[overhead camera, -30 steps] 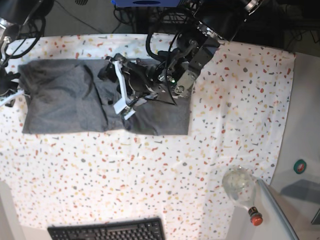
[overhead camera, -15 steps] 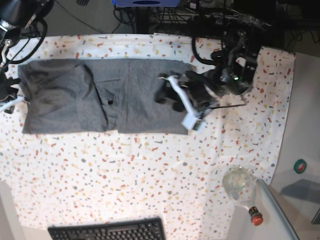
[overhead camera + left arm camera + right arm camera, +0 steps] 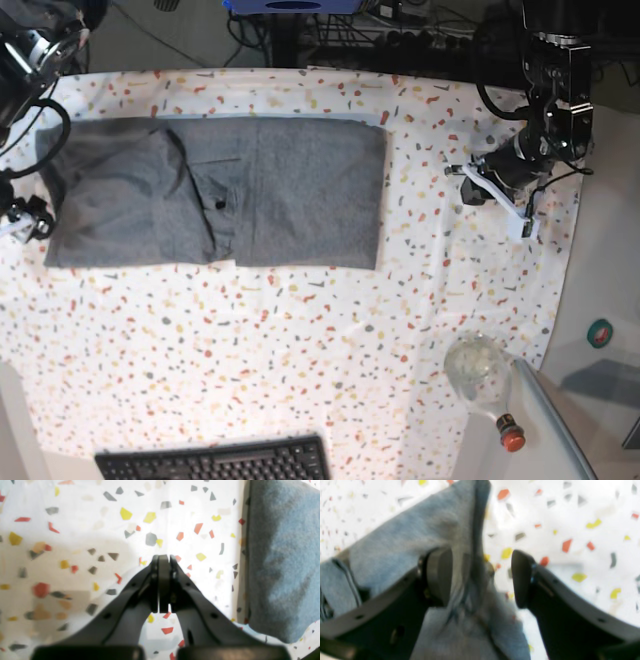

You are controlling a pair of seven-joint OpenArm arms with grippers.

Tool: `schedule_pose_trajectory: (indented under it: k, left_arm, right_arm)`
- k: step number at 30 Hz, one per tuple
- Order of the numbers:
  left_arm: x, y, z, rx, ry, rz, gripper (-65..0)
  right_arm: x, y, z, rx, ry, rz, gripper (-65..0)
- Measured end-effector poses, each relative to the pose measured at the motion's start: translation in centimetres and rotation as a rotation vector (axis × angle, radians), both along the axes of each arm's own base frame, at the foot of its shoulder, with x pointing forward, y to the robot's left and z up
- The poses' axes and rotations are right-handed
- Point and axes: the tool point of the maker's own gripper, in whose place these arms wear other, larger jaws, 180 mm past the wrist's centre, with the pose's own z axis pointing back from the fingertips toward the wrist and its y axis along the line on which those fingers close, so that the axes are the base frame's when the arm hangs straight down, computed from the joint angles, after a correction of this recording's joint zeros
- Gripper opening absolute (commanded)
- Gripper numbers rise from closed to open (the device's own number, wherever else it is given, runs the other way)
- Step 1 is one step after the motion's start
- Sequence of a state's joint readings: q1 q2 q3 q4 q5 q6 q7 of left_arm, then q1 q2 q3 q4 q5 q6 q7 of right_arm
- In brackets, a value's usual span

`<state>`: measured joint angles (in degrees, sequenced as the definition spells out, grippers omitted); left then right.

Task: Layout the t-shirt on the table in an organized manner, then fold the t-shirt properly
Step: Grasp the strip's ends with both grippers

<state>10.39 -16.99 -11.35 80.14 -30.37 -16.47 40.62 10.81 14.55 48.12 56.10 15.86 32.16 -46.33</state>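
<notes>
The grey t-shirt [image 3: 215, 190] lies flat on the speckled table [image 3: 300, 330] as a wide rectangle, its left part folded over in layers. My left gripper [image 3: 497, 197] hovers over bare table to the right of the shirt. In the left wrist view it [image 3: 162, 557] is shut on nothing, with the t-shirt's edge [image 3: 282, 567] off to its right. My right gripper [image 3: 22, 220] is at the shirt's left edge. In the right wrist view it [image 3: 480, 577] stands open, and a raised fold of the t-shirt [image 3: 467, 555] lies between its fingers, against the left one.
A clear bottle with a red cap [image 3: 485, 380] lies near the table's front right corner. A black keyboard [image 3: 215, 462] sits at the front edge. The table's right edge [image 3: 575, 220] runs close to my left arm. Cables crowd the back.
My left arm has swung from the shirt's middle to the right, off the shirt, and its jaws have closed. The shirt's right half now lies flat. My right gripper has opened.
</notes>
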Motion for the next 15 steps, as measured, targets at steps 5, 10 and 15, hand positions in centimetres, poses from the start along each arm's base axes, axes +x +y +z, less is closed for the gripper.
schedule_pose_trajectory:
  k: [5,10,15]
  left_arm:
    - [-1.1,-2.6,-1.5,-0.019,0.051,-0.072,-65.0]
    - [-0.2,-4.9,-1.1,-0.040,-0.017,-0.120,-65.0]
    - [-0.7,-6.2,-1.8,-0.051,0.000,-0.155,-65.0]
  right_arm:
    - [-1.1,-0.1,-1.6,0.065,0.050,0.063,-28.5]
    - [-1.6,0.6,-2.5,0.129,0.057,0.087,-16.1]
    - [-1.5,0.9,-2.5,0.143,0.058,0.086,-19.7]
